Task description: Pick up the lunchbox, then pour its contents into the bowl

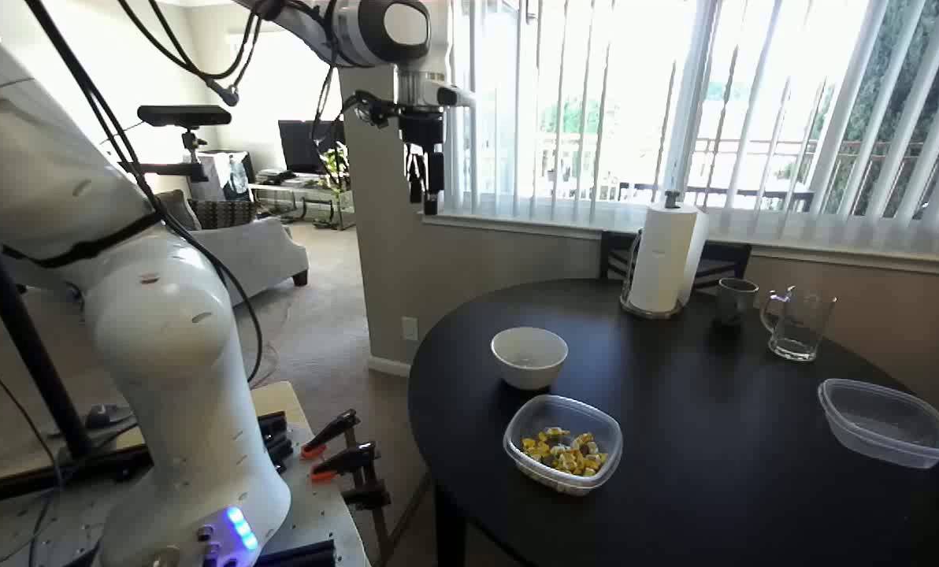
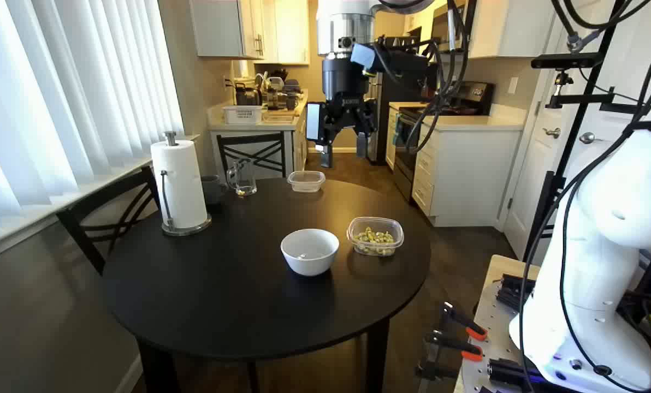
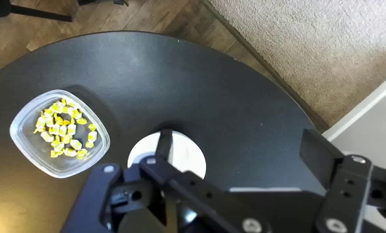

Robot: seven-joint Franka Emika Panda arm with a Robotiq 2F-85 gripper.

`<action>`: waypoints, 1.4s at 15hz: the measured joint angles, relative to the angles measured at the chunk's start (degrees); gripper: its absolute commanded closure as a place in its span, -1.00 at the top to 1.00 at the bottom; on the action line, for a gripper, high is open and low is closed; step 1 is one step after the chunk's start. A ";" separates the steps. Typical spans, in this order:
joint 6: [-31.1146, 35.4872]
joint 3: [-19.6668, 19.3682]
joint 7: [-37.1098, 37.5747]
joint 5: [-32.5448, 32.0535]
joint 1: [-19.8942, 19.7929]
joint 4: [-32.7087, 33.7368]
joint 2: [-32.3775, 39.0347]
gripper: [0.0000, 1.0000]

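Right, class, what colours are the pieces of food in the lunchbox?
Yellow and white: the pieces in the lunchbox show best in the wrist view.

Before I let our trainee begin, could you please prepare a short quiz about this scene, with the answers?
1. Fill the gap: in the wrist view, the lunchbox lies to the ____ of the white bowl.
2. Choose one: what holds the small yellow pieces? a) the glass mug; b) the white bowl; c) the lunchbox.
3. True or false: the claw is open and holds nothing.

Key: 1. left; 2. c; 3. true.
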 measured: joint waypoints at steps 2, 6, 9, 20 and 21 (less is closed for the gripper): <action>0.00 0.00 0.00 0.00 0.00 0.00 0.00 1.00; 0.06 -0.15 0.00 0.00 0.00 0.00 0.00 1.00; 2.20 -4.30 -0.03 2.60 -0.92 0.05 1.11 1.00; 30.77 -13.76 10.14 12.69 -5.82 -0.81 29.10 1.00; 32.92 -13.78 12.09 13.81 -5.38 -0.85 31.52 1.00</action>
